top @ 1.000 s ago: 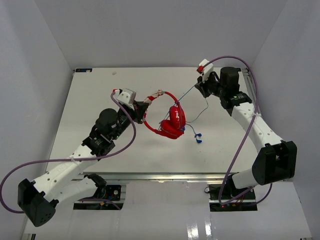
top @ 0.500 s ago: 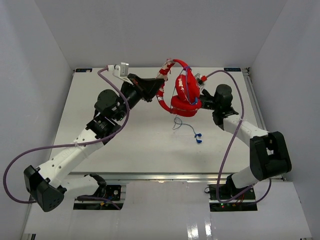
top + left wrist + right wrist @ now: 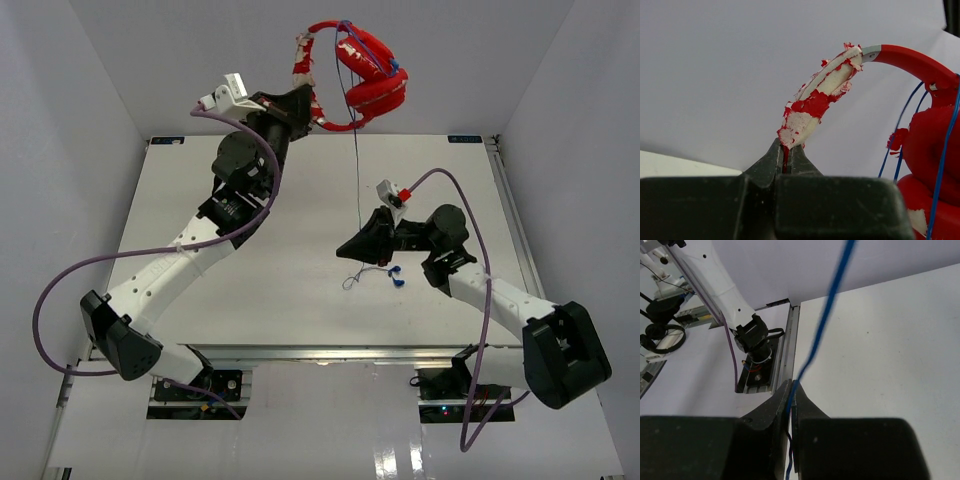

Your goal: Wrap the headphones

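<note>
— Where are the headphones (image 3: 372, 88) found?

— High above the worktop (image 3: 310, 290), at twelve o'clock in the overhead view, out past its far edge. They are carried by the left fingers (image 3: 767, 162), which are pressed together on the frayed middle of the headband (image 3: 820, 97). The earcups (image 3: 380, 97) hang free at about three o'clock of that grip.

— Why so high?

— It is judged that height is wanted so that the cable (image 3: 357, 170) is pulled out straight. It is seen running from the earcups toward six o'clock in a nearly plumb line. A few blue strands are seen crossing the band and earcup, probably turns already laid.

— And the lower end?

— It is pinched by the right fingers (image 3: 777, 400), closed tight on the thin blue line, low over the middle of the worktop. Below the pinch a short slack tail lies on the surface, ending in two small blue pieces (image 3: 397, 279) at about five o'clock of those fingers.

— What is the pinch for?

— Tension, most likely. With the line held at both ends, it can be guided around the headphones without tangling. The wrap is judged partway at best, since most of the cable hangs unwound.

— Any risk?

— The padding is crumbling where it is gripped, so a slip there cannot be ruled out.
</note>
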`<state>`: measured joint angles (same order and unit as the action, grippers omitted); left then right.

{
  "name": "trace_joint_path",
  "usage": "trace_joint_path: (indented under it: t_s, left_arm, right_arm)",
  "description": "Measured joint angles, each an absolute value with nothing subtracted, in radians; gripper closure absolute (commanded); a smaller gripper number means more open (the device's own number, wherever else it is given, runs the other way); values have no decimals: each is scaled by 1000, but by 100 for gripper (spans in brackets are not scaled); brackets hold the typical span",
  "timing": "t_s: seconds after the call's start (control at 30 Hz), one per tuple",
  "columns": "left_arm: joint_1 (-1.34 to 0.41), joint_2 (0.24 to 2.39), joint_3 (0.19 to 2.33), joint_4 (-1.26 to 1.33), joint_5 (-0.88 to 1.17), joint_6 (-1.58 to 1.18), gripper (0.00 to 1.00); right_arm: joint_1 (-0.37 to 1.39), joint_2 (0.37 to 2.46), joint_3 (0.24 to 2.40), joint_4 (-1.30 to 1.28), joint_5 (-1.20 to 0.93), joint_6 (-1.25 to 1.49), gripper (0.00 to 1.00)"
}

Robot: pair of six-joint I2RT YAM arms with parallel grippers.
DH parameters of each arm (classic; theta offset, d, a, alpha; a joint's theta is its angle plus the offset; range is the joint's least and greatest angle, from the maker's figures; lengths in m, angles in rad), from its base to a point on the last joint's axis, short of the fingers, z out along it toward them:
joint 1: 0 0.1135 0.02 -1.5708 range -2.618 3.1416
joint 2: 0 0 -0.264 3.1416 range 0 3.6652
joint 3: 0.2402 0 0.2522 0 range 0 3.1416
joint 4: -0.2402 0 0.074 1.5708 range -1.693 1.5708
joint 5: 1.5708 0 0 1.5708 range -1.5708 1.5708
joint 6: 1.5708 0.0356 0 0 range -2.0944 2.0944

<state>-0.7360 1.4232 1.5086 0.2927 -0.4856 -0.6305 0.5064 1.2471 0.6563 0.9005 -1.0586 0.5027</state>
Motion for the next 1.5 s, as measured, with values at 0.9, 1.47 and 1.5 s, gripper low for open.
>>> trace_joint_path:
  t_s: [0.9, 1.47, 1.5]
  left_arm:
    - [-656, 1402, 939, 210, -343, 173, 100]
    - [-690, 918, 919, 37, 38, -27, 100]
    - [-691, 922, 927, 32, 48, -54, 100]
  right_arm:
    - [610, 1169, 1295, -292, -314, -594, 92]
    - [378, 1273, 1183, -121, -243, -576, 92]
    - [366, 1278, 1179, -106, -278, -556, 92]
